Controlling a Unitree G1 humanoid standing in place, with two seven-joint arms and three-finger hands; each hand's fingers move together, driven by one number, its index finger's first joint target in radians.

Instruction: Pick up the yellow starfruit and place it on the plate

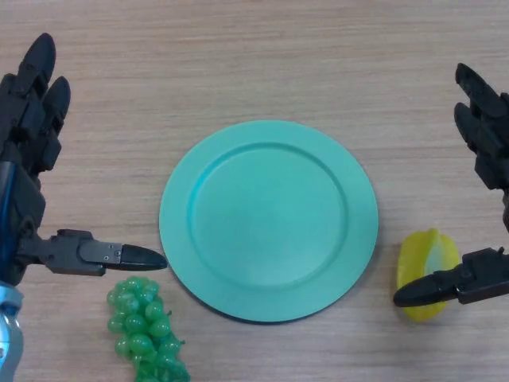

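A bunch of green grapes (pixel 147 330) is parked left of the plate (pixel 269 219). Starfruit (pixel 427 273) sits on the surface (pixel 262 64) right of it, partly covered by the right robot hand (pixel 477 159) thumb. Both hands spread open, nothing held; left robot hand (pixel 32 135) at the edge.

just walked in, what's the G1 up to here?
It is set up to move the yellow starfruit onto the green plate, which holds nothing yet. The starfruit lies on the table just right of the plate. The right hand is open beside it, thumb across the fruit's front, fingers straight and not closed on it. The left hand is open at the left, thumb pointing toward the plate, above a bunch of green grapes.
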